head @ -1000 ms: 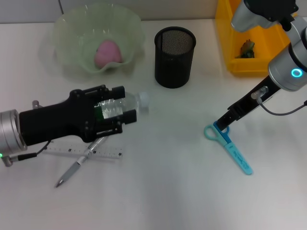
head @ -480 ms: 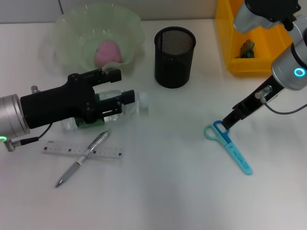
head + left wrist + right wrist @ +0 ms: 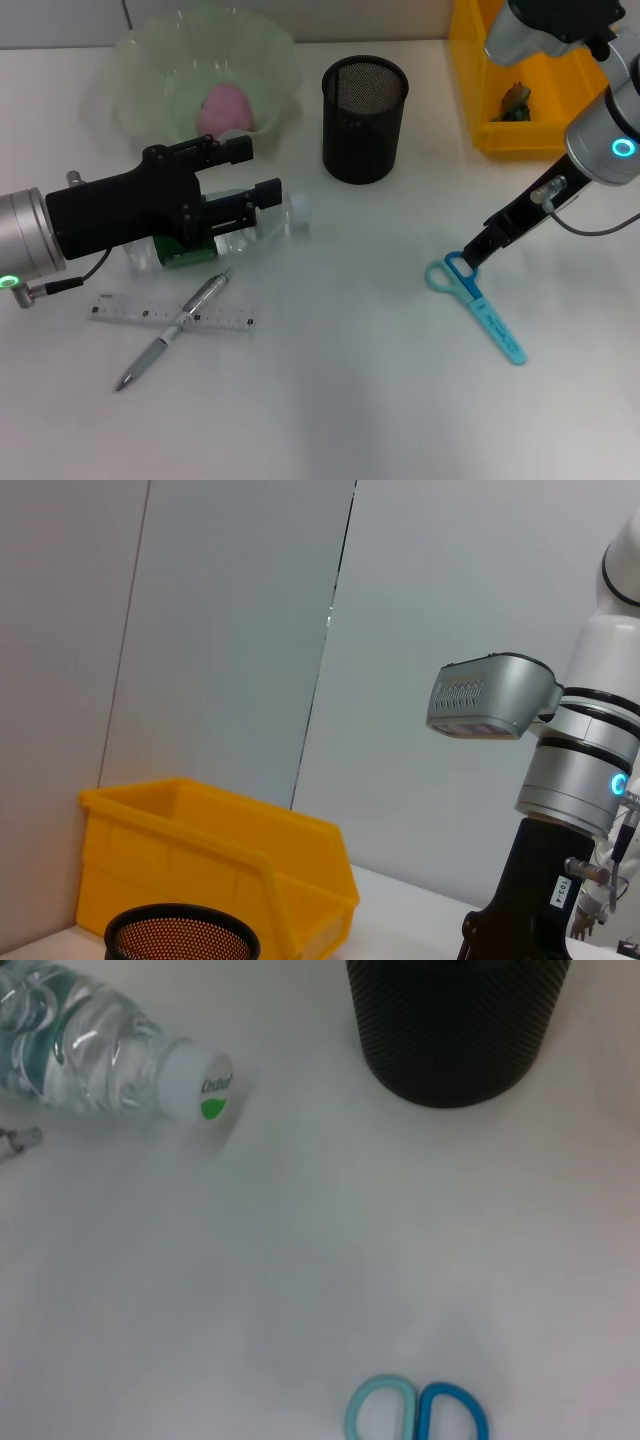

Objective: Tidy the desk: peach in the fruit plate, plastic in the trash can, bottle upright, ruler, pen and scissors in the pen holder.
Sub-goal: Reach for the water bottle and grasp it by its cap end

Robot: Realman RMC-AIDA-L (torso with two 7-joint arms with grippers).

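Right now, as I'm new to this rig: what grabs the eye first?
The big black left gripper lies low over the toppled bottle, below the green fruit plate holding the peach. Far right, the right gripper hovers above the blue scissors.

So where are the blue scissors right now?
In the head view the scissors lie flat on the desk's right side, in front of the yellow bin, with the right gripper just above their handle loops.

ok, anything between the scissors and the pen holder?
Nothing visible. The scissors lie flat with bare table between them and the pen holder. The right pincer sits at their handle loops; the bottle is off to the left, under the left pincer.
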